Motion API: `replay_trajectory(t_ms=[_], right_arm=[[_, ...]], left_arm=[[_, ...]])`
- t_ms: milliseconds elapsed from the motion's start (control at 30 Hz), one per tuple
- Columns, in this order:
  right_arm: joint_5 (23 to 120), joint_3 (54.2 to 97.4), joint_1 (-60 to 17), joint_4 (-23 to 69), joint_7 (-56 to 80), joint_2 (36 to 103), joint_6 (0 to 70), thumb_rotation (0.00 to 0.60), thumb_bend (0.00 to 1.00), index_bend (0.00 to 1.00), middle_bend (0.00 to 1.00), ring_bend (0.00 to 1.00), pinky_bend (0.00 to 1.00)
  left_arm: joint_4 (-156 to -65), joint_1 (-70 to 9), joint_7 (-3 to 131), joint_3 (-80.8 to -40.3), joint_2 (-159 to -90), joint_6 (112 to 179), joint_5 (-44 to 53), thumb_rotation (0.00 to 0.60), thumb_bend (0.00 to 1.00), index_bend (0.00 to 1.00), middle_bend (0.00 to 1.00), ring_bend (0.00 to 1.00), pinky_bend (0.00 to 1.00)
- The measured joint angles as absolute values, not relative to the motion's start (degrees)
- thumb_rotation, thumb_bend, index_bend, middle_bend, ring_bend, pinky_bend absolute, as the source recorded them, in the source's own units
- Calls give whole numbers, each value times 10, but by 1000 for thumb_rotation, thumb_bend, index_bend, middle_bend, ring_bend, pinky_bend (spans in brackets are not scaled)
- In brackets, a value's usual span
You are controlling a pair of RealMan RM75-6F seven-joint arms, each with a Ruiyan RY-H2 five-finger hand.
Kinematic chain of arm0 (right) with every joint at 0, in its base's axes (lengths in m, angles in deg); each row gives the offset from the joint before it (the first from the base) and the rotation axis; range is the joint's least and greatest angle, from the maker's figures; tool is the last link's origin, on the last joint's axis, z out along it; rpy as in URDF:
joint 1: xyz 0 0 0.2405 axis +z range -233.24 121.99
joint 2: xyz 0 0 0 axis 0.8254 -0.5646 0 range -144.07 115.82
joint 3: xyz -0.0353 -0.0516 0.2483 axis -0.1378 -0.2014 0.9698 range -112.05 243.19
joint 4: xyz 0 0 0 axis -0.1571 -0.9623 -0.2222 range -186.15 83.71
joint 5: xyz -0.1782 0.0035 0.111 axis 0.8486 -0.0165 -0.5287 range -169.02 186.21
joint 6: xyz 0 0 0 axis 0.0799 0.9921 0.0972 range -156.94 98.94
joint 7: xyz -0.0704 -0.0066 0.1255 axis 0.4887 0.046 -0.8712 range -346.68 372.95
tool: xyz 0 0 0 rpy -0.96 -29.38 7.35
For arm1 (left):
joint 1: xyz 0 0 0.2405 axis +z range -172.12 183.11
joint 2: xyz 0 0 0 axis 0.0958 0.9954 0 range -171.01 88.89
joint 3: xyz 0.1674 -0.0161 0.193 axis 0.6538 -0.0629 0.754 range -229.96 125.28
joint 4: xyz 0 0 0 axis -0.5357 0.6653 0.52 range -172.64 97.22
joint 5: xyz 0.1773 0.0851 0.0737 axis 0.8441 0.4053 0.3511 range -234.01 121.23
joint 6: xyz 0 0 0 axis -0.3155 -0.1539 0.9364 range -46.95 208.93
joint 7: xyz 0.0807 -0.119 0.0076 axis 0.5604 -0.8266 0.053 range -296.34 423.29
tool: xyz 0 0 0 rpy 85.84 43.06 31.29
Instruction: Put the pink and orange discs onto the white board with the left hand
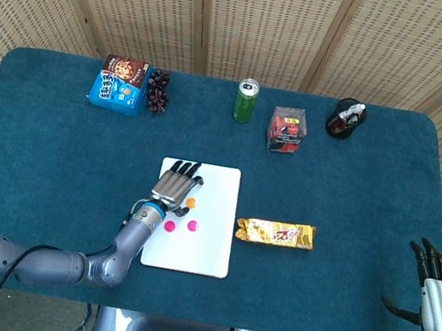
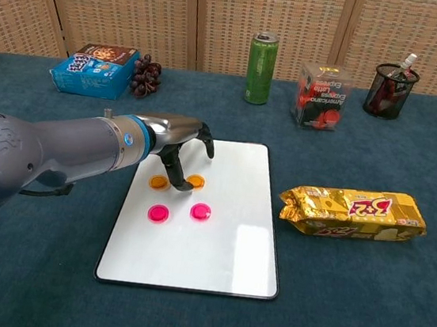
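The white board (image 2: 218,235) (image 1: 207,248) lies flat at the table's middle. On its left part sit two orange discs (image 2: 195,181) (image 2: 158,182) and two pink discs (image 2: 201,211) (image 2: 158,213). In the head view one orange disc (image 1: 191,203) and both pink discs (image 1: 192,226) (image 1: 168,226) show. My left hand (image 2: 175,136) (image 1: 177,184) hovers over the board's upper left, just behind the orange discs, fingers spread and holding nothing. My right hand (image 1: 440,291) hangs open off the table's right edge.
A gold snack bar (image 2: 354,212) lies right of the board. Along the back stand a blue cookie box (image 2: 94,68), grapes (image 2: 144,75), a green can (image 2: 262,57), a clear box (image 2: 321,95) and a black pen cup (image 2: 389,90).
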State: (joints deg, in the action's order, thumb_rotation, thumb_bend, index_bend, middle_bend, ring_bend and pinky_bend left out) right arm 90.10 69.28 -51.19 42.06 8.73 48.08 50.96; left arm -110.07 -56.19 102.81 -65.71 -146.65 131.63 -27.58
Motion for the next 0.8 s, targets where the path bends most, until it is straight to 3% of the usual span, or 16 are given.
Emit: replay_trajectory(t_ms=[200, 400, 533, 800], right_arm=[[902, 693, -512, 420, 86, 481, 509, 600, 2, 0, 0, 0, 0], [904, 693, -512, 417, 87, 482, 512, 600, 2, 0, 0, 0, 0], [904, 693, -513, 417, 94, 484, 514, 600, 2, 0, 0, 0, 0], [906, 695, -516, 417, 104, 490, 527, 600, 2, 0, 0, 0, 0]], left_arm=[[-1137, -558, 1024, -662, -1446, 1327, -269, 600, 299, 216, 0, 0, 0], [-1225, -540, 1012, -665, -1390, 1358, -237, 600, 136, 129, 0, 0, 0], [-1320, -504, 997, -653, -1321, 1403, -187, 600, 49, 18, 0, 0, 0], [-1460, -362, 917, -585, -1143, 1553, -13, 600, 12, 0, 0, 0, 0]])
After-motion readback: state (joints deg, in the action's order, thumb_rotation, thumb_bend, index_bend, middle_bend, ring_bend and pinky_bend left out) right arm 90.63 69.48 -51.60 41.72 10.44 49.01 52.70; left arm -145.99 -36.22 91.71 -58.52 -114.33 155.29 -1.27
